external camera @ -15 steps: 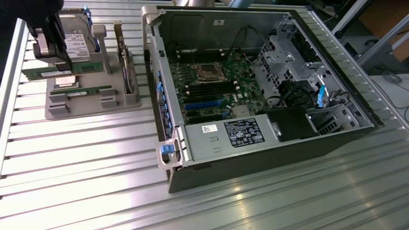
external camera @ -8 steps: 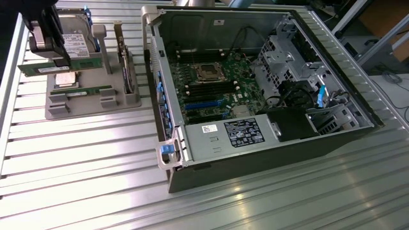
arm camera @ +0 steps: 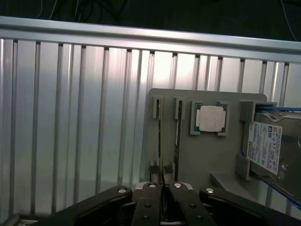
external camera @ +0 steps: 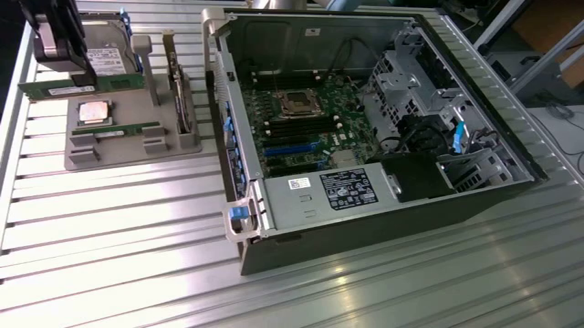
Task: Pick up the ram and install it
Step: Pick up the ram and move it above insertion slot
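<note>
The gripper (arm camera: 161, 178) has its jaws pinched nearly together on the ram (external camera: 84, 87); its white sticker is too small to read; the stick stands on edge, long axis running across the exterior view, above the grey tray's (external camera: 128, 154) near end, away from the hard drive (arm camera: 265, 148).

Ribbed aluminium tabletop (external camera: 119, 232) lies bare around the grey plastic parts holder (external camera: 119, 147), except where the open black computer case (external camera: 365, 236) stands just beside it.
</note>
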Robot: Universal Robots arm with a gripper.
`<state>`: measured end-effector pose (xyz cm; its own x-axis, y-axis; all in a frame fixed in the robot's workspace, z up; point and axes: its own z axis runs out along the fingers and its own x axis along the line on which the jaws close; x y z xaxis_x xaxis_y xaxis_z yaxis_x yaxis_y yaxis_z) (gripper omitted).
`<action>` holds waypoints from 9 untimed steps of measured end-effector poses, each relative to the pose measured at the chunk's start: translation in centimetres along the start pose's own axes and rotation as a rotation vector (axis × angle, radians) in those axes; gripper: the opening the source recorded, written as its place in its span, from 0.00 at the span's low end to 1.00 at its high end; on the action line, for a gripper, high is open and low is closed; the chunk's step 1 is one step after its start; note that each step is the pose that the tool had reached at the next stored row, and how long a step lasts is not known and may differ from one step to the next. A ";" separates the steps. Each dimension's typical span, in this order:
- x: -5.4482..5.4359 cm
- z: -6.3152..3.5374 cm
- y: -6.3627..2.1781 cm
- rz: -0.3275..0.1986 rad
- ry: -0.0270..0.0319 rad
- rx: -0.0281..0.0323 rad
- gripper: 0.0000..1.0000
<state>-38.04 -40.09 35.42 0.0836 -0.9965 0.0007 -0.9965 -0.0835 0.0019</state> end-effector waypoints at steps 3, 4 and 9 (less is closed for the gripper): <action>0.0 -0.39 0.00 0.000 0.0001 0.0000 0.13; 0.0 -0.49 0.00 -0.001 0.0001 0.0000 0.13; 0.0 -1.18 0.00 -0.002 0.0001 -0.0001 0.13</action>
<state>-38.04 -40.09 36.60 0.0855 -0.9963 0.0008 -0.9963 -0.0855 0.0020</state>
